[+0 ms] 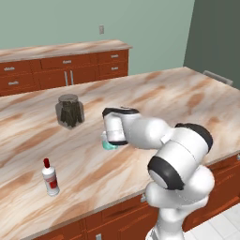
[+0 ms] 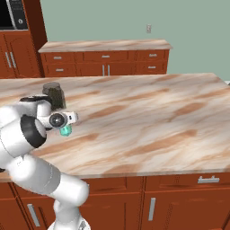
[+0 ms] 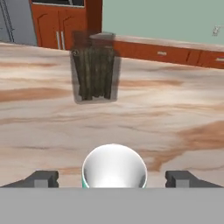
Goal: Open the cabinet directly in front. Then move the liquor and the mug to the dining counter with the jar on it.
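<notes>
A wide marble counter holds a jar, a liquor bottle near the front edge, and a teal mug standing upright between the wide-open claw's fingers, ungripped.

Behind the big island we see a narrower wall-side bench with a beige-and-brown marble top over reddish-brown drawers with small grey handles. Above it, on the pale green wall, sits a small light switch plate. In the right base view a tall reddish-brown cabinet at the far left holds a black microwave. A patch of white tiled floor shows at the lower right of the left base view.
</notes>
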{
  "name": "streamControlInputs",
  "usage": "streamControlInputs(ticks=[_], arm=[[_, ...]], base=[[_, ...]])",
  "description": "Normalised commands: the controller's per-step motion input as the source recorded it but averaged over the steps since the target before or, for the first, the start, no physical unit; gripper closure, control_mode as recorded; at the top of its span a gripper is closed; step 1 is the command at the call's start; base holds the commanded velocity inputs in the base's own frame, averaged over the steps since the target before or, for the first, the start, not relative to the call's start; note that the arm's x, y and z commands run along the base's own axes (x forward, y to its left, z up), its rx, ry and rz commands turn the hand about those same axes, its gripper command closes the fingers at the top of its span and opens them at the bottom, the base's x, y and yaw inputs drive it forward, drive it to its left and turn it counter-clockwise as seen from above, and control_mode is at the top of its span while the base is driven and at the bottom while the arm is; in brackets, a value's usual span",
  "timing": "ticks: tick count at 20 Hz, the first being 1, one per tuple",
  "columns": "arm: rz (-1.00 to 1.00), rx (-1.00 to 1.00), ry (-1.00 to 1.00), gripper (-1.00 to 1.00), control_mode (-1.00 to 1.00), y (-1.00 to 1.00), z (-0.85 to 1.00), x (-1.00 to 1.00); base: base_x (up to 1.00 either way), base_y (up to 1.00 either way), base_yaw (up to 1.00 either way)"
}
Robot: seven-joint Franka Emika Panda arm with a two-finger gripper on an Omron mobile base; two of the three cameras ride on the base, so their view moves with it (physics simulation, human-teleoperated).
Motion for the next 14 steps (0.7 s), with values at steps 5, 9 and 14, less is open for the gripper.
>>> streamControlInputs(ticks=[5, 9, 14], arm=[[-0.07, 0.17, 0.0, -1.0, -1.0, -0.13, 1.0, -0.54], [-0.02, 0.22, 0.0, -1.0, -1.0, -0.36, 1.0, -0.99], [-0.01, 0.27, 0.01, -1.0, -1.0, -0.77, 0.87, -1.0]], base=[[0.0, 0.0, 0.0], [0.0, 0.0, 0.0], [0.0, 0.0, 0.0]])
